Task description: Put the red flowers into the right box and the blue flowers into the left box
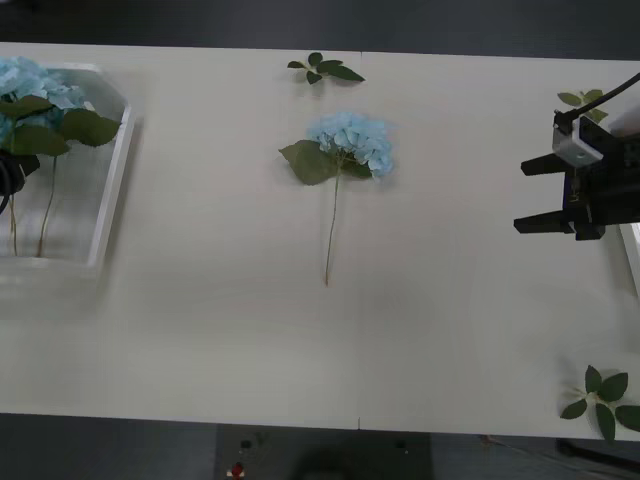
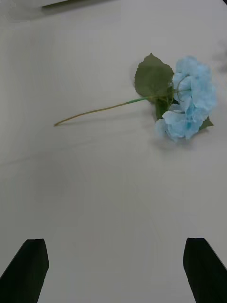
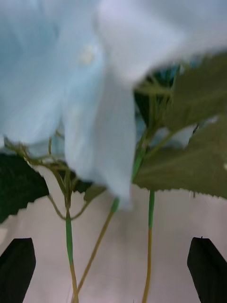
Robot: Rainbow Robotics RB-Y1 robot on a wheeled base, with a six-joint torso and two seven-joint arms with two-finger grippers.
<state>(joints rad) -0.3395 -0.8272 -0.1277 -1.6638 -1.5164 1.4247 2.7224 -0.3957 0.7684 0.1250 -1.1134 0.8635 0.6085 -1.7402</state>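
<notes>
Leaf sprigs (image 1: 325, 69) beside blue flowers (image 1: 350, 141)

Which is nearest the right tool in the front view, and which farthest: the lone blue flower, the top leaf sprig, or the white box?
From the right tool:
1. Blue flower, mid-table.
2. Leaf sprig, far edge, slightly farther.
3. White box, far left.

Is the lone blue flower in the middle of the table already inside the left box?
No: in the front view the blue flower lies on the bare table, well apart from the left box.
</notes>
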